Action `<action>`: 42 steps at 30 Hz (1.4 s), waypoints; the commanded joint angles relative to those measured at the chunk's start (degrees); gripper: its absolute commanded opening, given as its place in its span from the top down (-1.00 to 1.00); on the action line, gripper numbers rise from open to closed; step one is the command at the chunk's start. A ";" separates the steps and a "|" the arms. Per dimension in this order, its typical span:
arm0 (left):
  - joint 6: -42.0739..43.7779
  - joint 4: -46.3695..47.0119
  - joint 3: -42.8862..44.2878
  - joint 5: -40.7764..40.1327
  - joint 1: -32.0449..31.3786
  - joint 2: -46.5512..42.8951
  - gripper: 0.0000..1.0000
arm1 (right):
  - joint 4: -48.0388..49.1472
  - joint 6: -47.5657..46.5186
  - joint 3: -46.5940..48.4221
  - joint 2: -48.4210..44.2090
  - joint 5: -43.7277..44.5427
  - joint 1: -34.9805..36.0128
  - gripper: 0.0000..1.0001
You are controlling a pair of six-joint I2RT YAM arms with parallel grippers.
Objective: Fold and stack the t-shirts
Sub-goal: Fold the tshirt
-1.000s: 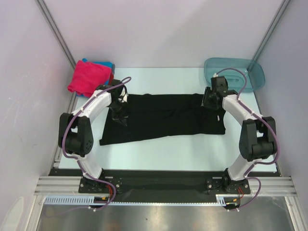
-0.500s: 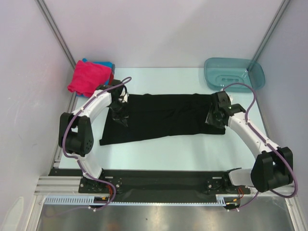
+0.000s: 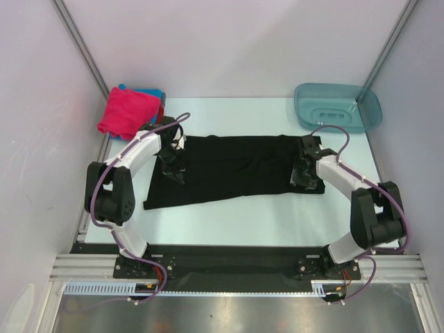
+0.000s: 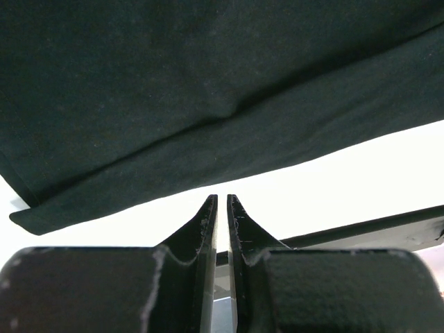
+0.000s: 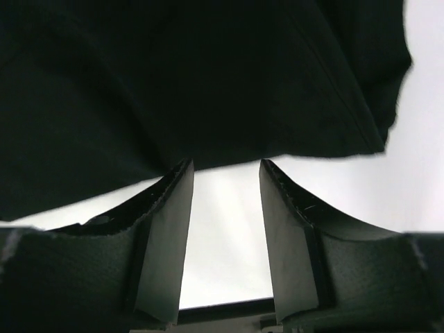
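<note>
Nearest, the two white-and-black arms rise from a black base plate (image 3: 229,258) at the near edge of the pale table (image 3: 263,222) and bend inward over it. A large black soft-cloth t-shirt (image 3: 236,170) lies spread flat across the middle of the table as a long band, its left end reaching nearer than its right. The left gripper (image 4: 222,200) sits low at the shirt's left end. In its wrist view the two dark fingers (image 4: 198,232) are drawn almost together, with only a thin slit between them and nothing seen in it. A black hem lies just beyond the tips. The right gripper (image 5: 225,165) is down at the shirt's right end, its fingers (image 5: 170,236) standing clearly apart with bright table showing through the gap. The tips reach the cloth's edge, though whether they actually touch it is hard to tell from this angle. Farther back, at the far left corner, a folded magenta-pink cloth shirt (image 3: 127,112) lies on top of a folded blue one (image 3: 149,92), with what may be a red edge (image 3: 161,109) at its right side. At the far right corner, well apart from that pile, sits a translucent teal plastic basin (image 3: 368,114).
</note>
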 commanded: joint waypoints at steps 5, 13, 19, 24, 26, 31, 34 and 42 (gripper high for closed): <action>1.47 0.47 0.24 0.75 0.20 -0.47 0.73 | 5.79 -4.94 4.85 6.59 -0.17 0.66 0.03; 1.39 0.38 0.16 0.58 0.29 -0.12 0.72 | 7.02 -4.86 5.64 11.60 0.71 0.40 0.07; 1.74 0.47 -0.10 0.49 0.29 0.06 0.72 | 5.79 -2.57 5.21 13.63 1.41 0.66 0.63; 1.82 0.64 -0.46 1.01 0.29 -0.11 0.73 | 5.00 -1.87 3.36 9.44 2.02 1.45 1.00; 1.74 0.91 -0.63 1.10 0.20 -0.46 0.73 | 3.86 -1.43 2.92 6.61 2.38 1.98 1.00; 1.65 1.26 -1.33 1.72 0.20 -0.64 0.73 | -5.61 2.25 2.83 -3.74 5.36 3.82 1.00; 1.56 1.79 -1.77 2.42 0.29 -0.73 0.73 | -10.98 5.42 1.25 -8.85 7.47 5.93 1.00; 2.44 1.96 -2.13 3.48 0.20 0.06 0.73 | -19.86 11.91 -3.93 -12.65 7.04 9.18 0.93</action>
